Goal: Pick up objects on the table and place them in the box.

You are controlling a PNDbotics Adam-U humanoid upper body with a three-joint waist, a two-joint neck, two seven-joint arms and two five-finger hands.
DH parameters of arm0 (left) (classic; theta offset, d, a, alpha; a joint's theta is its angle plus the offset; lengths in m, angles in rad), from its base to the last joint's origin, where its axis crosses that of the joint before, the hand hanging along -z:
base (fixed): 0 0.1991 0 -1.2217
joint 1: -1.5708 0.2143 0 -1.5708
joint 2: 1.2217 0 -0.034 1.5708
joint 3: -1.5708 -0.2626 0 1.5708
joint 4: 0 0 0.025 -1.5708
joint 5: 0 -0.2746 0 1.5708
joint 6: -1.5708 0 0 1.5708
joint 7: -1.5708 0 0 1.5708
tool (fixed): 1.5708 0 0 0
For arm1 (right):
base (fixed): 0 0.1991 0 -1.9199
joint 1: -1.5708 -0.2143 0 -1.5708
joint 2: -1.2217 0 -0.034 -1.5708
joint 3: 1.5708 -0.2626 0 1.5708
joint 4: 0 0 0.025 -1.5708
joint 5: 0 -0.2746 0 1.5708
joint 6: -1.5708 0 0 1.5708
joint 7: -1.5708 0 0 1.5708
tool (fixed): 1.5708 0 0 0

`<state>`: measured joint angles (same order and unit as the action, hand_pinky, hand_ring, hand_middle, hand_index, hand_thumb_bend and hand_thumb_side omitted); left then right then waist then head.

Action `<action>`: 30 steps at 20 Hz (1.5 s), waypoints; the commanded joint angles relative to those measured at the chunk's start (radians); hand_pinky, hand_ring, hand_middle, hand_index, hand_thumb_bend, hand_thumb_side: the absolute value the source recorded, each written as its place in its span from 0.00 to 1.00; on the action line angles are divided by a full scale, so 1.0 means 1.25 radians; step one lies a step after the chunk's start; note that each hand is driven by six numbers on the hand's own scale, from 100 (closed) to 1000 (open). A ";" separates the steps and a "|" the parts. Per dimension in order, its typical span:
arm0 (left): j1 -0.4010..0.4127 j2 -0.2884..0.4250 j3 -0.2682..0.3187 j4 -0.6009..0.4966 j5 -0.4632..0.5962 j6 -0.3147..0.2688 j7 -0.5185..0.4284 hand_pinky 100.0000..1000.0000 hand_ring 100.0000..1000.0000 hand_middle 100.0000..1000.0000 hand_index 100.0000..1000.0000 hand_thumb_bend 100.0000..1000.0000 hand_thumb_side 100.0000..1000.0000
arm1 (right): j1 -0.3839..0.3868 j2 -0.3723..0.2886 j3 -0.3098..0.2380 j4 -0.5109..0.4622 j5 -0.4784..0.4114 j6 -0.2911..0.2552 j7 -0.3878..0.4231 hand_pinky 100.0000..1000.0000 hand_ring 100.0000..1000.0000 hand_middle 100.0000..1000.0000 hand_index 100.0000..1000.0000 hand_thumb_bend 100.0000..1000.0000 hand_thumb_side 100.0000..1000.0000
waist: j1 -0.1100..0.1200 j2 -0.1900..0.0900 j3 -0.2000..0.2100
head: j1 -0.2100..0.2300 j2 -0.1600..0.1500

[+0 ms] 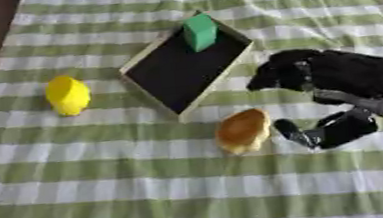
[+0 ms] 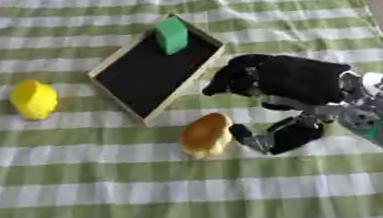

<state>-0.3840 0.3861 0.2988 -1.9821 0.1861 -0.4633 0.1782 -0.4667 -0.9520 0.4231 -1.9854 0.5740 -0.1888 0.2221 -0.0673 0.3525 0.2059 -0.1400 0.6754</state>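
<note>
Cloth (image 1: 107, 199) in green and white stripes covers the table, and on it lies the box (image 1: 182, 66), shallow, pale-rimmed and dark inside, with a green block (image 1: 199, 31) standing upright in its far corner. Just right of the box, the right hand (image 2: 285, 84) comes in from the right with fingers spread and relaxed, its thumb (image 2: 250, 138) close beside a brown bun (image 2: 204, 135) that sits in front of the box's near corner. Well left of the box lies a yellow fruit (image 1: 68, 94), apart from everything else.
</note>
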 commanded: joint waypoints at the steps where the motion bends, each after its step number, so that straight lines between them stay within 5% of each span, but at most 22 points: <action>1: -0.011 0.010 -0.002 -0.014 0.004 0.000 -0.006 0.71 0.76 0.70 0.83 0.00 0.46 | -0.020 -0.008 0.003 -0.012 0.020 0.004 0.034 0.97 0.93 0.85 0.95 0.09 0.40 | 0.003 -0.013 0.002 | -0.008 -0.007; 8: -0.014 0.008 -0.004 -0.014 0.009 0.003 -0.009 0.71 0.76 0.70 0.83 0.00 0.47 | -0.033 0.001 0.018 -0.012 0.033 -0.004 0.101 0.97 0.93 0.84 0.95 0.12 0.46 | 0.002 -0.012 0.006 | -0.014 -0.014; 10: -0.014 0.008 -0.005 -0.014 0.010 0.004 -0.012 0.71 0.76 0.70 0.83 0.00 0.46 | -0.032 0.004 0.024 -0.012 0.035 -0.001 0.118 0.97 0.92 0.83 0.95 0.00 0.51 | 0.002 -0.012 0.006 | -0.014 -0.014; 23: -0.017 0.006 -0.010 -0.014 0.018 0.007 -0.021 0.71 0.76 0.70 0.83 0.00 0.46 | -0.032 0.010 0.044 -0.012 0.028 0.008 0.108 0.96 0.89 0.82 0.95 0.00 0.45 | 0.002 -0.009 0.010 | -0.014 -0.018; 29: -0.018 0.005 -0.009 -0.014 0.020 0.009 -0.024 0.71 0.76 0.70 0.83 0.00 0.46 | -0.023 0.009 0.050 -0.012 0.069 -0.009 0.085 0.95 0.88 0.80 0.95 0.09 0.50 | 0.002 -0.006 0.011 | -0.015 -0.018; 30: -0.018 0.005 -0.010 -0.014 0.021 0.009 -0.024 0.71 0.76 0.70 0.83 0.00 0.46 | -0.022 0.009 0.051 -0.012 0.076 -0.011 0.084 0.95 0.88 0.81 0.96 0.19 0.54 | 0.003 -0.005 0.011 | -0.015 -0.019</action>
<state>-0.3939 0.3777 0.2865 -1.9821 0.2042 -0.4516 0.1524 -0.4884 -0.9204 0.4940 -1.9854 0.6557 -0.1997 0.3351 -0.0695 0.3615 0.2189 -0.1561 0.6659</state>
